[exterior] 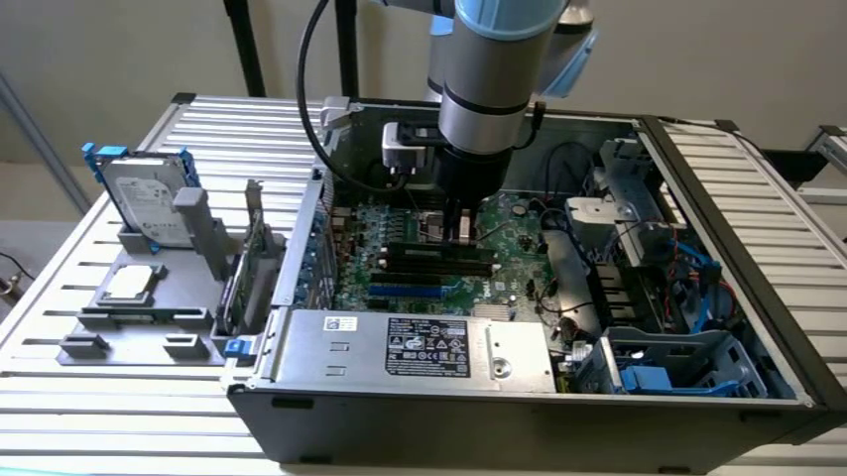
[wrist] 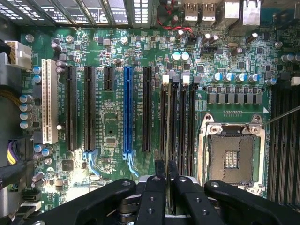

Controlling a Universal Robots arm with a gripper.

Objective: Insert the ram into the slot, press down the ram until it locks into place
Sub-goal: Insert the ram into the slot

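My gripper (wrist: 167, 169) hangs over the green motherboard (wrist: 110, 131) inside the open computer case (exterior: 741, 258). Its two black fingers (wrist: 160, 165) are shut on the ram (wrist: 168, 131), which appears edge-on as a thin line running out from between them. The ram stands above the group of parallel black slots (wrist: 177, 126) with pale end clips, lined up along their length. I cannot tell whether its lower edge touches a slot. In the exterior view the gripper (exterior: 461, 230) points straight down at the black slots (exterior: 437, 260) in the middle of the board.
A square metal CPU socket (wrist: 233, 154) lies beside the slots, and a blue slot (wrist: 127, 110) and black card slots on the other side. The silver power supply (exterior: 411, 347) fills the case's front. Cables and a blue drive cage (exterior: 675, 362) crowd the exterior view's right.
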